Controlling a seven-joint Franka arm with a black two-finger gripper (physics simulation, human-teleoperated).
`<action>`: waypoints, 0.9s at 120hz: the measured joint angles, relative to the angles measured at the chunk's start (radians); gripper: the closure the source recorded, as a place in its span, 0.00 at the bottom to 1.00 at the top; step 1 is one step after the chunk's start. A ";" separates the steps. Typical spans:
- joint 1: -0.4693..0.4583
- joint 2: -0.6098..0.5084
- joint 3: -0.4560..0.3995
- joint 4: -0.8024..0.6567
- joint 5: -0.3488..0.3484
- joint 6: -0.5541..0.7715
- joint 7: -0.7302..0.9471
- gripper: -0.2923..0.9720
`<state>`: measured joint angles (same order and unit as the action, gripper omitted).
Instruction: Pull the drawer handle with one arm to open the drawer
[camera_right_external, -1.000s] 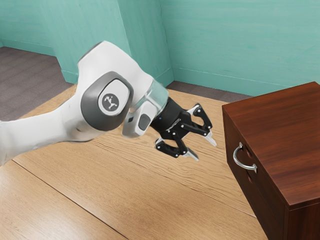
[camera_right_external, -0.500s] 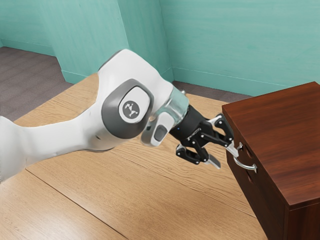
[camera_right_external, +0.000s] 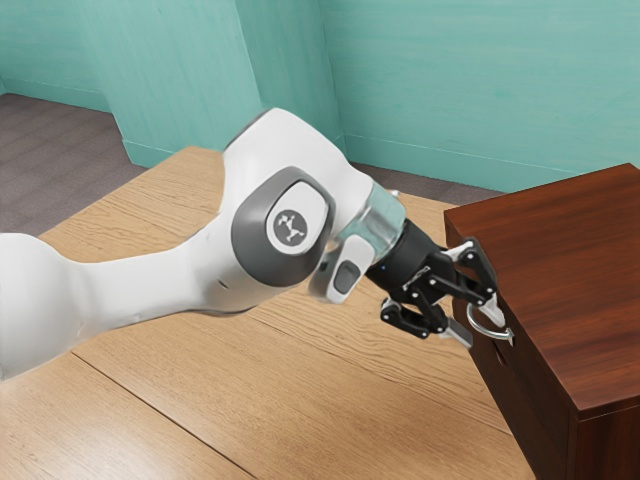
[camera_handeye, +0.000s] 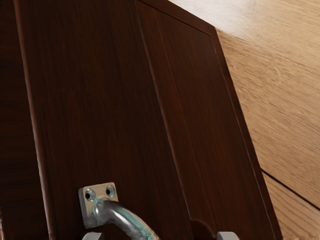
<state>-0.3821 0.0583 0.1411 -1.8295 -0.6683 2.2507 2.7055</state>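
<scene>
Over the last second the arm has been reaching toward the exterior view's right, and the gripper (camera_right_external: 478, 322) is now closing the last gap to the dark wooden cabinet (camera_right_external: 570, 260) at the table's (camera_right_external: 300, 400) right end. Its claw is staying spread and now straddles the curved metal drawer handle (camera_right_external: 497, 330) without pinching it. The drawer front (camera_handeye: 100, 100) is still looking flush with the cabinet, so the pull is not yet beginning; squeezing the handle seems to be the next need.

In the wrist view the handle (camera_handeye: 120, 217) is running off the edge just past its screwed mounting plate (camera_handeye: 98, 196), so its far end is cut off. In the exterior view the upper finger is covering the handle's top mount, leaving actual contact hard to judge.
</scene>
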 joint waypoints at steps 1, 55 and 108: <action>0.000 0.001 0.000 0.002 0.000 0.001 0.001 0.56; 0.025 -0.024 0.007 -0.064 -0.002 0.033 0.031 0.73; 0.047 -0.279 0.026 -0.314 0.057 0.043 0.041 0.76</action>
<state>-0.3350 -0.2210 0.1673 -2.1430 -0.6111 2.2939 2.7469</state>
